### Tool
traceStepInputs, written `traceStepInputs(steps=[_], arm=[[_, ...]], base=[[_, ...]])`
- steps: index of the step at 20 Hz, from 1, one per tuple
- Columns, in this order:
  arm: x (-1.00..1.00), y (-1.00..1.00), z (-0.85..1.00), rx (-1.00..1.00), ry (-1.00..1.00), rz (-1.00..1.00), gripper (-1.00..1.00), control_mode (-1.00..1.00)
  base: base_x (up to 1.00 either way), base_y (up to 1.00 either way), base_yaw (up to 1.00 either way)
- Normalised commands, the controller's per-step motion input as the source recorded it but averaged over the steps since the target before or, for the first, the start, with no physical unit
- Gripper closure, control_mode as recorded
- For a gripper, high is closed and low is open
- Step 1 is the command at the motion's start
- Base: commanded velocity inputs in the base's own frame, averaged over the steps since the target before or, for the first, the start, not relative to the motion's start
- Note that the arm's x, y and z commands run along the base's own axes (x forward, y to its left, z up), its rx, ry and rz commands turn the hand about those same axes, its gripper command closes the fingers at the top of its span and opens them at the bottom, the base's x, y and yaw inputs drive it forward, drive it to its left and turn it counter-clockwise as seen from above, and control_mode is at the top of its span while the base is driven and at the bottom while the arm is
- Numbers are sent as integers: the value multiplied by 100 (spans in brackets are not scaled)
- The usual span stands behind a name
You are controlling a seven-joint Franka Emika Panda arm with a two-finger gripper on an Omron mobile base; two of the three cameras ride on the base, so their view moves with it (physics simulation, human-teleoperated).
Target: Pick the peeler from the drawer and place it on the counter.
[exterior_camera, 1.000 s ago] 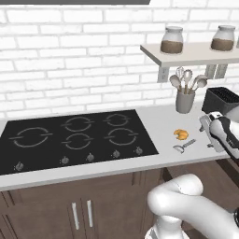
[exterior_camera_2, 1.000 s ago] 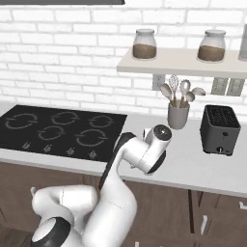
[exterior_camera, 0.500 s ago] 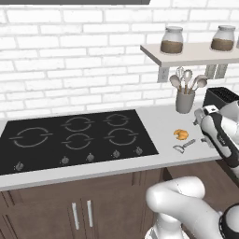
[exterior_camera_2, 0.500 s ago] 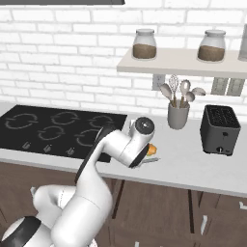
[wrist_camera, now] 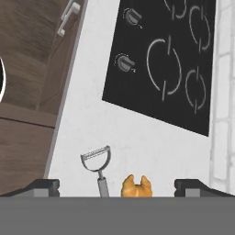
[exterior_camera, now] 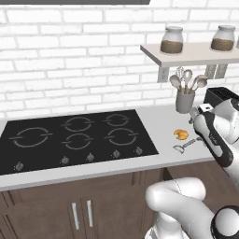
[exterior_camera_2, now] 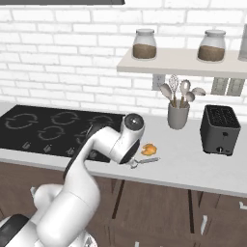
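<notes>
Slender silver-grey metal peeler [wrist_camera: 97, 166] flat on pale grey-white counter [wrist_camera: 137, 142], beside small orange croissant [wrist_camera: 136, 187]. Likely light, stiff, slippery; grip mid-handle. Two-finger gripper [wrist_camera: 117, 187] spread apart, empty.

In the hand view the peeler [wrist_camera: 97, 166] loses the lower end of its handle behind the gripper body, as does the croissant [wrist_camera: 136, 186]. In the right base view the arm hangs just above the peeler's [exterior_camera_2: 143, 161] head. The end effector's [wrist_camera: 117, 187] finger tips barely show, well apart.
</notes>
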Motion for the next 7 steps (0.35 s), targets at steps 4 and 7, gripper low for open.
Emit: traceStepInputs(steps=[4, 7], arm=[[-6, 11, 7, 0, -3, 0, -100, -100], [-30, 0, 10, 0, -10, 0, -100, -100]], base=[[0, 0, 0], [0, 0, 0]])
